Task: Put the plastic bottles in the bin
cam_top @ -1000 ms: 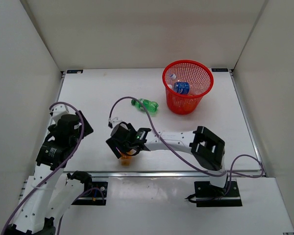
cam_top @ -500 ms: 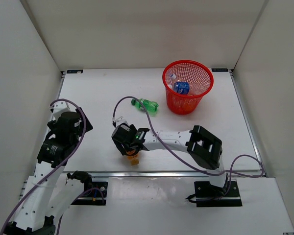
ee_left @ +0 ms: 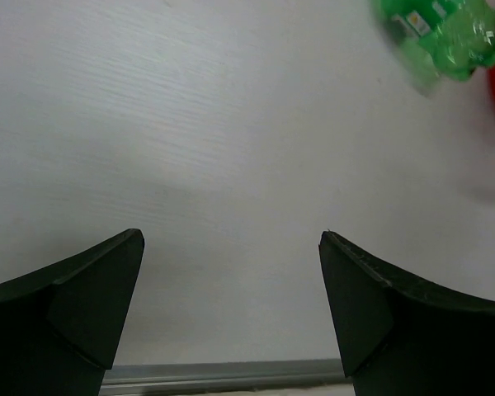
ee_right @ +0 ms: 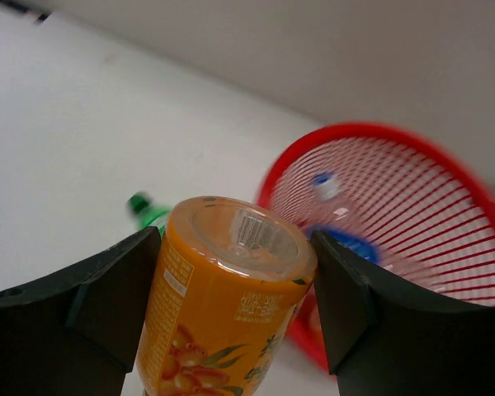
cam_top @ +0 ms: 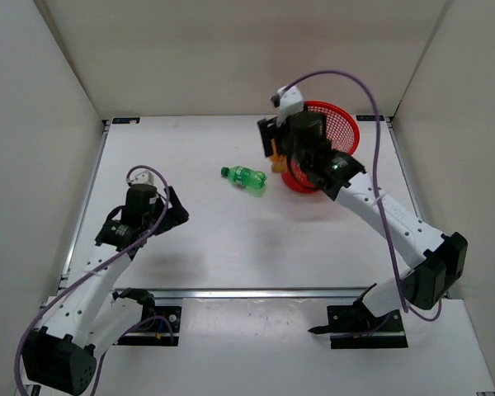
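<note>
My right gripper is shut on a stubby orange bottle, held in the air beside the left rim of the red mesh bin; from above the orange bottle shows just left of the bin. Inside the bin lies a clear bottle with a blue label. A green bottle lies on its side on the table, left of the bin. My left gripper is open over bare table, with the green bottle far ahead at its upper right.
White walls enclose the table on three sides. A metal rail runs along the near edge. The right arm's purple cable arcs over the bin.
My right arm closed on the orange bottle near the front edge and carried it up and back to the bin's left rim. My left arm swung down and right toward the table's middle.
</note>
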`<state>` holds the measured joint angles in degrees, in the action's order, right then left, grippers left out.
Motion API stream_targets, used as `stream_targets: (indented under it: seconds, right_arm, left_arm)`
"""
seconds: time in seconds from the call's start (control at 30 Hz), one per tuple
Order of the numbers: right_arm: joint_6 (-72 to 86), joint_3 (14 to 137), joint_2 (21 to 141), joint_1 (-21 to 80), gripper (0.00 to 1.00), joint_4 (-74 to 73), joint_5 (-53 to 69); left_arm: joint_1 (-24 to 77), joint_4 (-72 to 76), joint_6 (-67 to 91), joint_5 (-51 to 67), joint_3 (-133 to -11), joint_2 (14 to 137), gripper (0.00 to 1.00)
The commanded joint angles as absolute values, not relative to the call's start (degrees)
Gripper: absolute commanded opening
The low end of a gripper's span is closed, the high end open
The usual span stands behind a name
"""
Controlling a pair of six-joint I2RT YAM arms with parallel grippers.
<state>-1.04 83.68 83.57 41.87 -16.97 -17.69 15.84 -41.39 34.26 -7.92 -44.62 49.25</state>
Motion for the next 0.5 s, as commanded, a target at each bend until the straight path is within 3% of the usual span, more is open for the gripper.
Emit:
stream_targets:
  seconds: [0.0, 0.2, 0.33, 0.37, 0.47]
  right_arm:
    - [-13.96, 87.01, 85.16, 34.05, 0.12, -8.9, -21.0]
    - [-19.49, 91.32, 92.8, 21.37, 0.08, -2.3, -20.38]
    - [-22.5, 90.61, 95.53, 18.56, 0.16, 0.71, -23.55]
    - [-21.11, 90.09, 95.54, 18.02, 0.22, 0.27, -23.29]
    - [-17.14, 87.81, 93.26, 16.09, 0.64, 0.09, -19.61]
  left_arm:
    - [18.27, -28.49, 40.67, 6.4, -39.21, 50.79, 0.98]
    - [24.78, -20.49, 43.77, 2.56, -42.17, 60.02, 0.99]
    - [24.96, -17.32, 45.7, 1.5, -45.7, 66.53, 0.98]
    - [24.96, -17.05, 46.92, 0.36, -47.01, 68.19, 0.99]
    - [25.31, -14.33, 49.38, 0.17, -49.04, 72.32, 0.99]
